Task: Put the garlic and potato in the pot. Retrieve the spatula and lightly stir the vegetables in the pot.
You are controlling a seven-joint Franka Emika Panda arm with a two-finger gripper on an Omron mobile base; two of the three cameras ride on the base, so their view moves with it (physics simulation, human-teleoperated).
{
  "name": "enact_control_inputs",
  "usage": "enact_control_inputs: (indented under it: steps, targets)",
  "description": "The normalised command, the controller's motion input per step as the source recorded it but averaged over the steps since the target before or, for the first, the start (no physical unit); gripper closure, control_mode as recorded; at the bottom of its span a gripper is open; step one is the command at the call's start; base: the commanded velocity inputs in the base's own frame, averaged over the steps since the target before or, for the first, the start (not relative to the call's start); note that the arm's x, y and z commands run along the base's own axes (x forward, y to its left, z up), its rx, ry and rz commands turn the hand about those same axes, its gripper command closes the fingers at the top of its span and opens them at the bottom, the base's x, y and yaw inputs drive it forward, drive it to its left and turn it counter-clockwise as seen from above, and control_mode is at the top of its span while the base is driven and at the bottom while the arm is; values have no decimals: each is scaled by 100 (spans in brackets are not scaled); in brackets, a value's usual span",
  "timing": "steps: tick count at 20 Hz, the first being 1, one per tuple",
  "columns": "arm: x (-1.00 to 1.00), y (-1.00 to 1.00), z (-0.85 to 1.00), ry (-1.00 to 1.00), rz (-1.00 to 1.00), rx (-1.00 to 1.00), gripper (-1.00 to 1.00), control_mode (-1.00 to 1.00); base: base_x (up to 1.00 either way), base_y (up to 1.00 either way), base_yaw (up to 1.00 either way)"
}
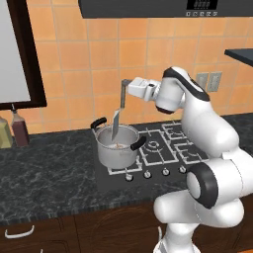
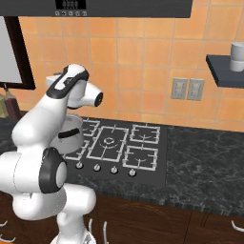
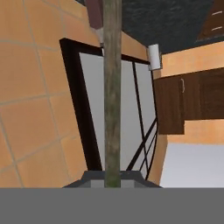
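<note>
The spatula (image 1: 118,111) is being pinched at its handle's top by the tool (image 1: 124,83), the blade hanging down into the pot (image 1: 117,146). The pot is sitting on the stove (image 1: 163,148) at its front-left burner, on the dark counter (image 1: 44,168). Something small and pinkish is lying inside the pot.

Walls: orange tile (image 1: 74,64)
Counter: black speckled stone (image 1: 44,173)
Cabinets: dark wood (image 1: 99,227)
Window: dark-framed (image 1: 20,54)
</note>
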Motion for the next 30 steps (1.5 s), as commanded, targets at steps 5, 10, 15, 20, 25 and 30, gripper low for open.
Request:
enact_control_inputs:
  steps: [5, 10, 15, 20, 25, 30]
  targets:
    - [4, -6, -39, 11, 0, 0, 100, -100, 0, 0, 0]
    - [28, 0, -20, 2, 0, 0, 100, -100, 0, 0, 0]
    - [13, -8, -30, -1, 0, -3, 100, -100, 0, 0, 0]
    - [24, -27, 11, 0, -2, 0, 100, -100, 0, 0, 0]
    - [29, -3, 9, 0, -2, 0, 100, -100, 0, 0, 0]
    - [0, 0, -26, 0, 0, 0, 100, -100, 0, 0, 0]
